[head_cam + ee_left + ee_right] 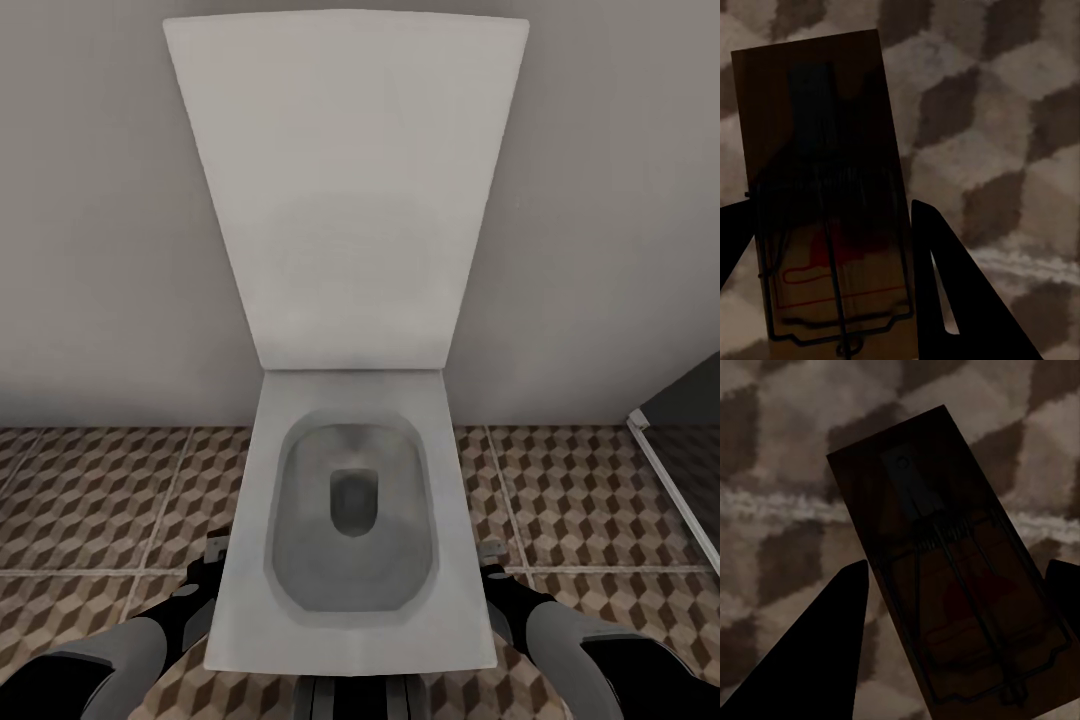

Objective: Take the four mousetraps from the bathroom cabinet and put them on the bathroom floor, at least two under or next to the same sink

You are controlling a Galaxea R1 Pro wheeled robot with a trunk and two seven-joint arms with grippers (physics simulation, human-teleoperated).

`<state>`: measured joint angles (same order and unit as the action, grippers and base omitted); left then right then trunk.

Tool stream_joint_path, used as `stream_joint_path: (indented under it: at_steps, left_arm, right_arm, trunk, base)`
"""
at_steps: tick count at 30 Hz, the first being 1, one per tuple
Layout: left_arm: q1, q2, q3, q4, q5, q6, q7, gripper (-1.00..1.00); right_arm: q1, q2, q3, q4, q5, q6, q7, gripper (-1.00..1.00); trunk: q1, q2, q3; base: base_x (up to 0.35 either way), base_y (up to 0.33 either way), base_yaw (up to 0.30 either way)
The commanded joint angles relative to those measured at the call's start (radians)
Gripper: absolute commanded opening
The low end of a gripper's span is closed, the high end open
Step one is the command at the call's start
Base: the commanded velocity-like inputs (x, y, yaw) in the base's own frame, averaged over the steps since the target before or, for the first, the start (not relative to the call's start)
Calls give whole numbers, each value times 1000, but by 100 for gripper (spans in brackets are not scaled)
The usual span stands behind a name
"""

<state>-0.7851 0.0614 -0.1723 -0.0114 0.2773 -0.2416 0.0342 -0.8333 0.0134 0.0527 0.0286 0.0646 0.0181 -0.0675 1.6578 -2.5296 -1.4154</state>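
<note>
A brown wooden mousetrap with dark wire parts sits between the fingers of my left gripper, which is shut on it just above the cube-patterned bathroom floor. My right gripper is shut on a second mousetrap, also held low over the tiles. In the head view the left gripper and right gripper hang on either side of a toilet bowl, over the floor. The cabinet and the sink are out of view.
A white toilet with its lid raised stands straight ahead between my arms, against a grey wall. At the right a white-framed glass panel meets the floor. Tiled floor stretches to the left and right of the toilet.
</note>
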Motion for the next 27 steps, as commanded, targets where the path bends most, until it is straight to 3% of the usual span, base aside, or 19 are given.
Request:
stream_joint_path:
  at_steps: [1, 27]
  left_arm:
    - [0, 0, -9, 0, 3, -2, 4, -100]
    - [0, -2, -9, 2, 5, 5, -4, -100]
  right_arm:
    - [-1, 0, 5, 2, 7, 2, -5, -100]
    - [-1, -1, 5, 2, 7, 8, -5, -100]
  trunk:
    - [0, 0, -1]
    - [0, 0, -1]
  base:
    - [0, 0, 0]
    - [0, 0, 0]
